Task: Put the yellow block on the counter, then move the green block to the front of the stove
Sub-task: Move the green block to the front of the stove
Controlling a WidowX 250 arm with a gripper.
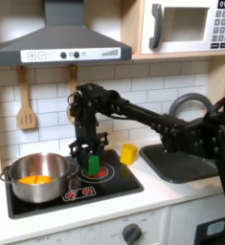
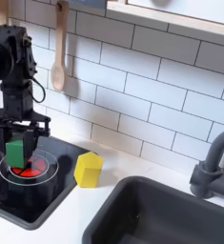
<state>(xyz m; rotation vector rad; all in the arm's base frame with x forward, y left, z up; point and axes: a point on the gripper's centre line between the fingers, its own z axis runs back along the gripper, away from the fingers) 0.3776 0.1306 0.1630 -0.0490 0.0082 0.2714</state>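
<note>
Your tool point(image 2: 15, 143) was clamped on the green block point(image 2: 14, 153), held upright above the burner. The stove's point(image 2: 28, 195) front edge lay nearer the second exterior view's camera. The yellow block point(image 2: 88, 169) already sat on the table point(image 2: 85, 214).

Steel pot point(image 1: 39, 176) at lower left of the first exterior view, orange-yellow food piece point(image 1: 33, 178) inside it. Wooden spatula point(image 1: 26, 103) hangs on the tiled wall at left; wooden spoon point(image 2: 57, 57) hangs at upper left of the second exterior view. Range hood point(image 1: 63, 36) top left, microwave point(image 1: 188, 26) top right. Grey faucet point(image 2: 212, 164) at right edge.
</note>
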